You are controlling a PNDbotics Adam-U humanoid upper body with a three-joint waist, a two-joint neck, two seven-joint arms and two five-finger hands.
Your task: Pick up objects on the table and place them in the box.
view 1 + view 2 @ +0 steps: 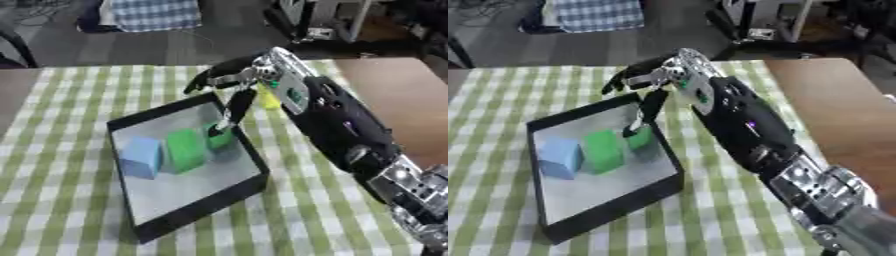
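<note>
A black box point(192, 210) with a pale grey floor lies askew on the checked cloth. Inside it stand a light blue block point(142, 157), a green block point(185, 150) and a smaller green block point(221, 138) by the right wall. My right hand point(254, 75) hangs over the box's far right corner, open. One straight finger point(234, 107) points down, its tip at the top of the smaller green block; the other fingers spread to the left. A yellow thing point(268, 99) shows just behind the hand, mostly hidden by it. The left hand does not show.
The green-and-white checked cloth point(70, 200) covers the table around the box. Bare brown tabletop point(398, 95) lies to the right of the cloth. My right forearm point(350, 135) crosses the cloth's right side. Dark floor and furniture lie beyond the far edge.
</note>
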